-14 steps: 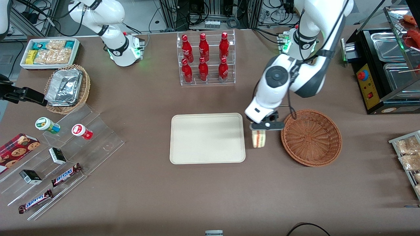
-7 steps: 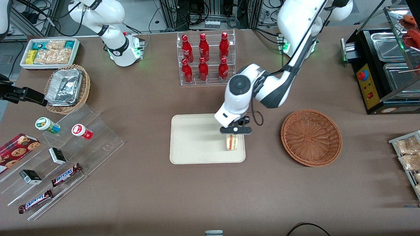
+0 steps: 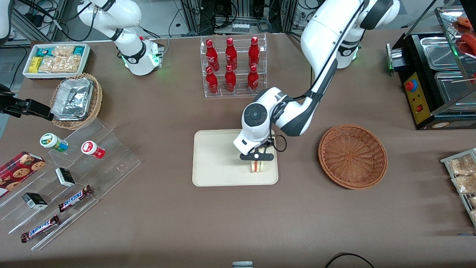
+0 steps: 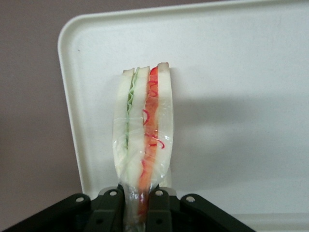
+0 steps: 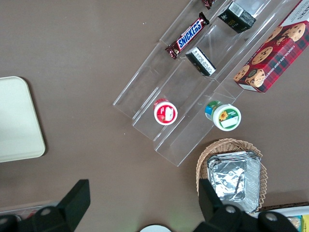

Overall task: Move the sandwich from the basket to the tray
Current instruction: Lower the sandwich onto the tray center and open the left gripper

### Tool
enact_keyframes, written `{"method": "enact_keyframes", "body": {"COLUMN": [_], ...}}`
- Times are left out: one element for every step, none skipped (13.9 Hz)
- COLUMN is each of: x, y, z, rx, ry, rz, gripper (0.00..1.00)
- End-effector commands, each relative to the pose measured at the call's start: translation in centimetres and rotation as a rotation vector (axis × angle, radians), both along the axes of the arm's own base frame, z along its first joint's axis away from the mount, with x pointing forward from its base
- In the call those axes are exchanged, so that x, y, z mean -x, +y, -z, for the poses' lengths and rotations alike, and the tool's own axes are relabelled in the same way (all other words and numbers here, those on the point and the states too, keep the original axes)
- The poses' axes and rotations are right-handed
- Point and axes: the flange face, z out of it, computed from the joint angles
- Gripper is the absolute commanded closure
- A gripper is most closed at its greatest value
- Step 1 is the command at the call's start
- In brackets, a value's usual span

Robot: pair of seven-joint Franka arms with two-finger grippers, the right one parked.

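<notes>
**Sandwich held over the tray**

The left arm's hand (image 3: 257, 158) is clamped on the wrapped sandwich (image 3: 257, 166), which sits upright over the cream tray (image 3: 219, 160), near the tray edge closest to the basket (image 3: 352, 156). From the wrist camera, both fingers (image 4: 157, 209) pinch the sandwich's (image 4: 143, 140) end. The wicker basket rests on the brown counter (image 3: 238, 219), beside the tray.

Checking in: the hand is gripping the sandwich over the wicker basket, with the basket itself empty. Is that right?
Not quite. The hand is gripping the sandwich over the tray, not over the basket. The front view shows this, and the left wrist view shows the tray's cream surface under the sandwich. The basket is indeed empty.
</notes>
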Motion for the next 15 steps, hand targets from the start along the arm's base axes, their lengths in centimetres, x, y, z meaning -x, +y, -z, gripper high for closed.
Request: {"method": "enact_keyframes", "body": {"x": [0.1, -0.1, -0.1, -0.2, -0.2, -0.2, -0.2, -0.2, -0.2, -0.2, -0.2, -0.3, -0.4, -0.4, -0.5], "y": [-1.0, -1.1, -1.3, -1.4, -1.4, -1.4, -1.4, -1.4, -1.4, -1.4, -1.4, -1.4, -1.3, -1.3, -1.3], "z": [0.2, 0.1, 0.3, 0.3, 0.3, 0.3, 0.3, 0.3, 0.3, 0.3, 0.2, -0.1, -0.4, -0.6, -1.0], "rx": [-0.015, -0.012, -0.01, -0.009, -0.009, -0.01, -0.01, -0.008, -0.008, -0.009, -0.008, -0.006, -0.004, -0.003, -0.003], "ry": [-0.002, -0.005, -0.006, -0.007, -0.007, -0.007, -0.008, -0.006, -0.006, -0.007, -0.008, -0.012, -0.015, -0.015, -0.017], "rz": [0.009, 0.01, 0.014, 0.014, 0.008, 0.005, 0.003, 0.0, -0.006, -0.017, -0.03, -0.034, -0.036, -0.038, -0.039], "gripper": [1.0, 1.0, 1.0, 1.0, 0.73, 0.39, 0.15, 0.0, 0.0, 0.0, 0.0, 0.0, 0.0, 0.0, 0.0]}}
